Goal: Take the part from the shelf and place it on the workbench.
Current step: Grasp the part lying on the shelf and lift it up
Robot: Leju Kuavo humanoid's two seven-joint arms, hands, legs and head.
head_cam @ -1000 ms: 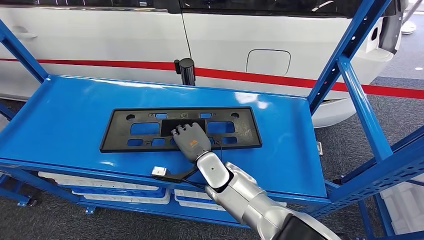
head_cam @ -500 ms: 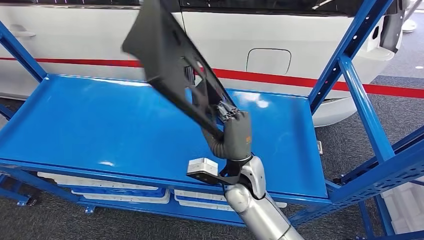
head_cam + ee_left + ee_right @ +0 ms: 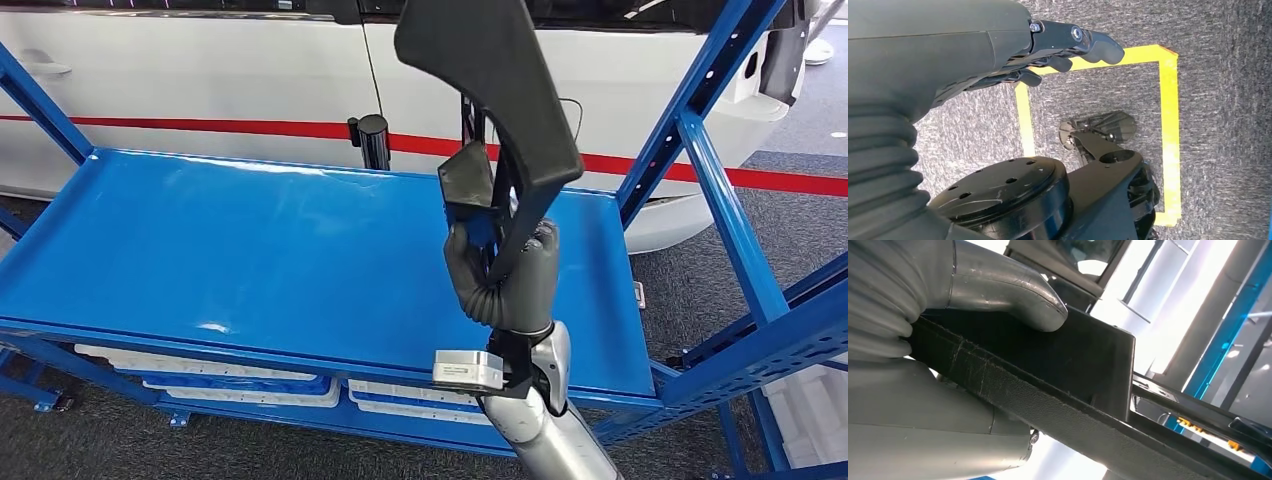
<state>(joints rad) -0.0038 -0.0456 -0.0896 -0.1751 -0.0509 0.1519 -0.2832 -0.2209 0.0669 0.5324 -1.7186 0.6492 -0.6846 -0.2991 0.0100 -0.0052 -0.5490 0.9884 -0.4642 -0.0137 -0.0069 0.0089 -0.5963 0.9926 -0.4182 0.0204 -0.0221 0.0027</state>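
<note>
The part is a flat black plastic frame [image 3: 500, 90], lifted clear of the blue shelf [image 3: 250, 260] and standing nearly on end, its upper end leaving the head view at the top. My right hand [image 3: 505, 275] grips its lower end above the shelf's right half. In the right wrist view the thumb [image 3: 1008, 287] presses on the black part [image 3: 1073, 365] with the fingers under it. My left hand [image 3: 1068, 47] hangs over grey carpet with its fingers loosely curled and nothing in them.
Blue uprights [image 3: 700, 130] and a diagonal brace rise at the shelf's right end. A short black post [image 3: 373, 140] stands at the shelf's back edge before a white car behind a red barrier belt. White trays [image 3: 230, 385] lie on the lower level. Yellow tape [image 3: 1168, 125] marks the carpet.
A second ago the part lay flat on the shelf under my right hand. The hand took hold of it, lifted it and swung it upright, moving right and toward me.
</note>
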